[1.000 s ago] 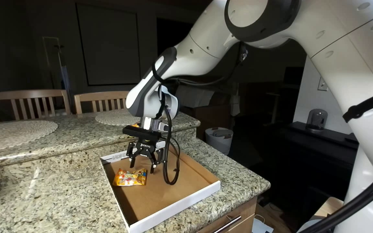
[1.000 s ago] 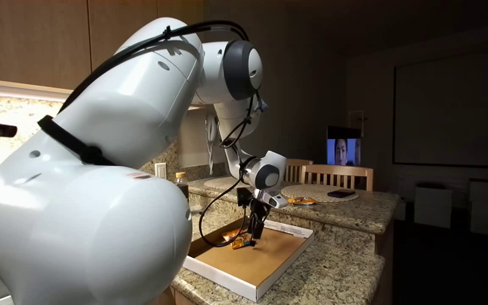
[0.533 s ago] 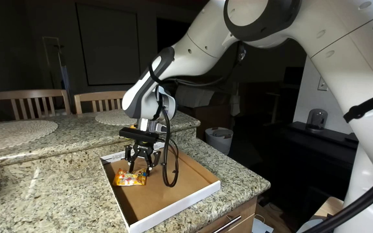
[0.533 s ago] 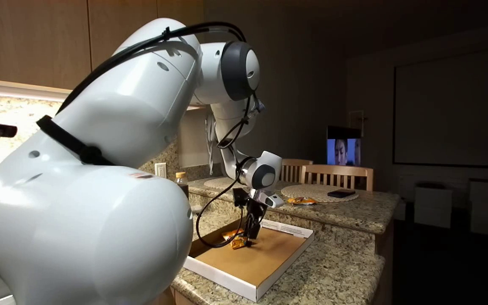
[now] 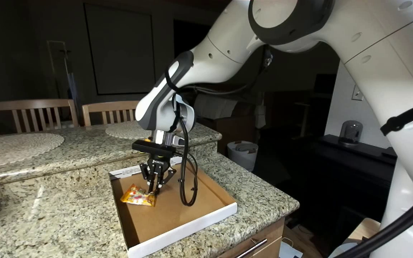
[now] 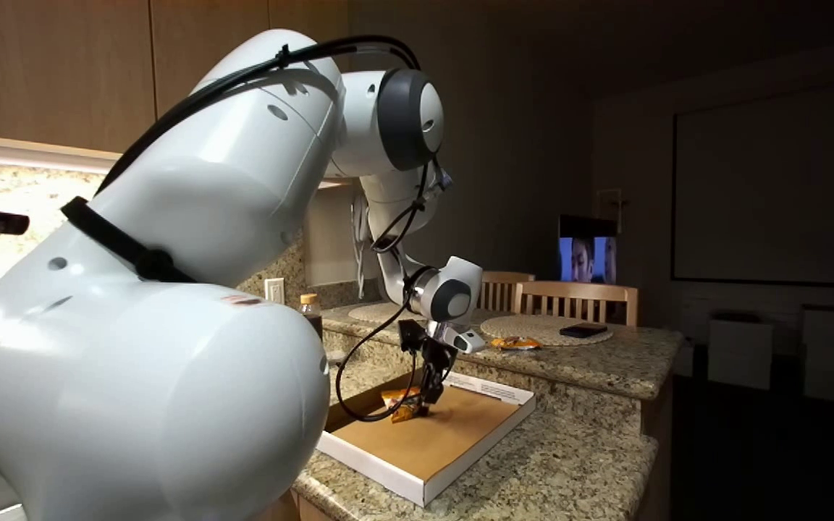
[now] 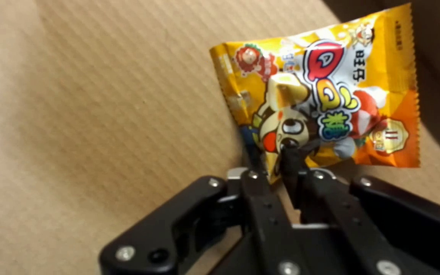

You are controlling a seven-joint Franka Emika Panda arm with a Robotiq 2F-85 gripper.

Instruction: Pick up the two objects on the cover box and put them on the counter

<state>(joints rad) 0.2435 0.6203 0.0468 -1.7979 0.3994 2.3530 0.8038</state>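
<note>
One orange-yellow snack packet [image 7: 327, 91] lies in the cover box [image 5: 185, 229], a shallow brown tray with white sides. My gripper [image 5: 154, 191] points down at the packet's near edge. In the wrist view the fingers are drawn close together, with a crumpled corner of the packet pinched between them. The rest of that packet spreads out over the cardboard. Another orange packet [image 6: 515, 343] rests on the raised ledge of the counter [image 5: 70, 215], beside a placemat; in an exterior view the gripper mostly covers it. The tray sits on the lower granite level.
Round pale placemats [image 5: 16, 148] lie on the raised granite ledge behind the tray, one bearing a dark flat object [image 6: 583, 330]. A bottle with a yellow cap [image 6: 310, 307] stands behind the arm. Wooden chairs [image 5: 34, 114] line the far side.
My gripper has come down and its jaws have closed on the packet's edge. The packet has turned slightly and shifted, and the tray has shifted a little as well.
</note>
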